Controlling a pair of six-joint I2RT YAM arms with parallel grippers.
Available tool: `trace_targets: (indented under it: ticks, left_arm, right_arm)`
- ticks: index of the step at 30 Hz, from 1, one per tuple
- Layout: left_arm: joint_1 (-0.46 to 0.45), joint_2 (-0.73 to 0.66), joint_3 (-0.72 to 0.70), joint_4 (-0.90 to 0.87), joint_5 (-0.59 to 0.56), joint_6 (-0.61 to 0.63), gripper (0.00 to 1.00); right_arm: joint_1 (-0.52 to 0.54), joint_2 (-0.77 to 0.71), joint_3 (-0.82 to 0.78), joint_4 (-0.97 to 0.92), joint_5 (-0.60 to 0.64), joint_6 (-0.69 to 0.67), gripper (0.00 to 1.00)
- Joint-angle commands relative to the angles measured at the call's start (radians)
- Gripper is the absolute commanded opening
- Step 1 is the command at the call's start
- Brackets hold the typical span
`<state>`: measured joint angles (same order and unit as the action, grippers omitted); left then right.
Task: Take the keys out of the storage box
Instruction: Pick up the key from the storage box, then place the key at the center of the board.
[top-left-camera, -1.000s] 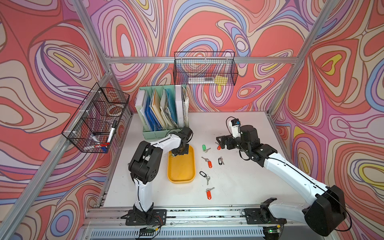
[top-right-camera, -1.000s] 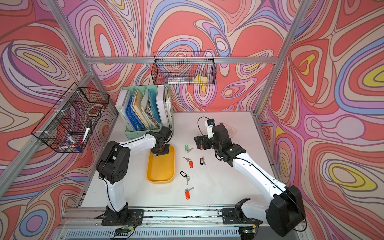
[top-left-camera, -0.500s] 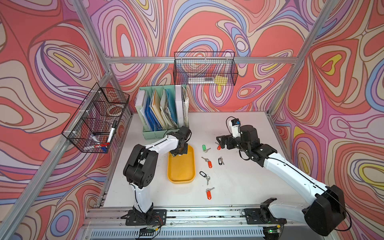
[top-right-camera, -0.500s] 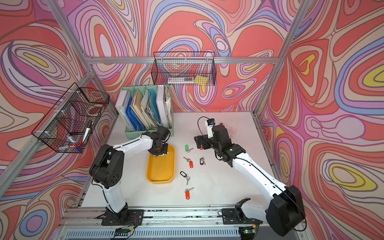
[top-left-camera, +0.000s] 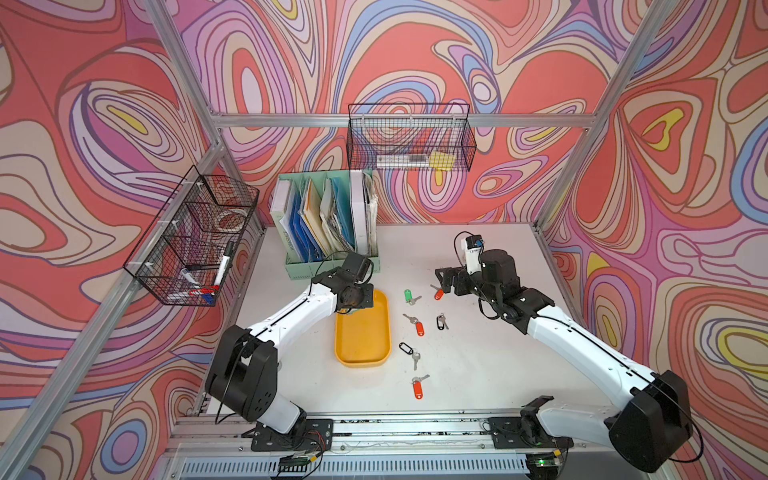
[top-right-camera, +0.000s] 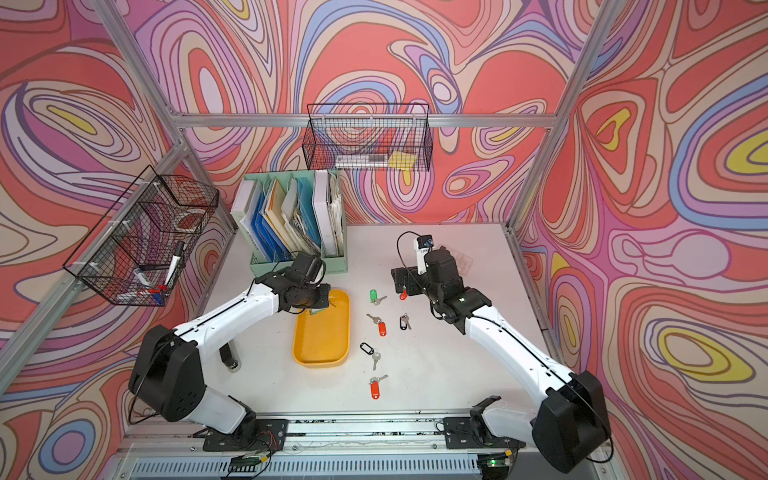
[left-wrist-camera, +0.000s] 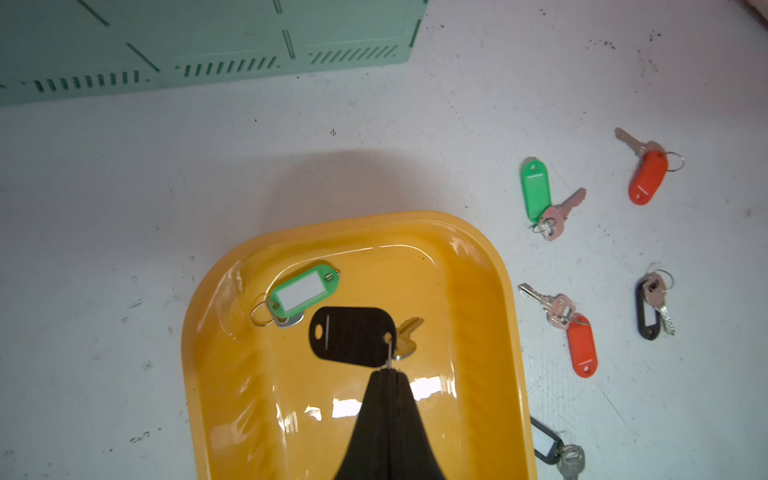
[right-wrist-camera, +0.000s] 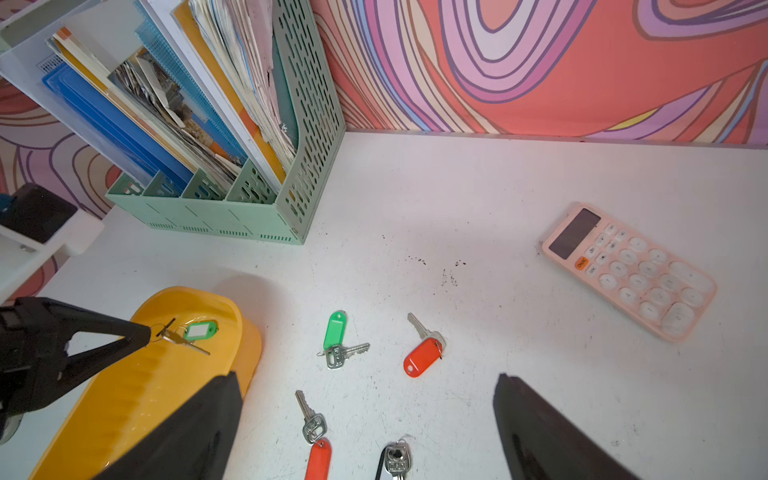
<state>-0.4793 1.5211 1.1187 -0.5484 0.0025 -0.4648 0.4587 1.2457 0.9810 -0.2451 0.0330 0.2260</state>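
**Left gripper holds black-tagged keys over the yellow storage box**

My left gripper (left-wrist-camera: 388, 374) is clamped tight on the ring of the black-tagged keys (left-wrist-camera: 351, 341). They dangle just ahead of my fingertips, over one end of the yellow storage box (left-wrist-camera: 465, 291). Just beyond them, a green-tagged set (left-wrist-camera: 305, 291) lies on the box floor. To one side of the box, loose sets (left-wrist-camera: 582, 345) with red, green and black tags lie scattered on the white table (left-wrist-camera: 124, 208). My right gripper (right-wrist-camera: 368, 376) hangs above the table with its jaws wide apart, holding nothing. A red-tagged set (right-wrist-camera: 422, 357) lies just ahead of it.
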Motion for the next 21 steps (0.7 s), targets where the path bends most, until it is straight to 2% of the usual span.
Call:
trace_targets:
  ticks: [1, 5, 11, 21]
  left_arm:
    - [-0.008, -0.061, -0.030, 0.043, 0.058, -0.015, 0.00]
    - [-0.040, -0.110, -0.044, 0.066, 0.097, -0.005, 0.00]
    - [-0.177, -0.129, -0.006, 0.080, 0.113, 0.017, 0.00]
    - [-0.425, 0.051, 0.130, 0.170, 0.188, 0.095, 0.00]
  right_arm:
    - [-0.002, -0.030, -0.005, 0.020, 0.029, 0.009, 0.98]
    - [0.000, -0.056, 0.013, 0.009, 0.054, 0.010, 0.98]
    - [-0.001, -0.125, 0.041, 0.004, 0.107, 0.015, 0.98]
    - [-0.001, -0.240, 0.052, -0.002, 0.253, 0.021, 0.98]
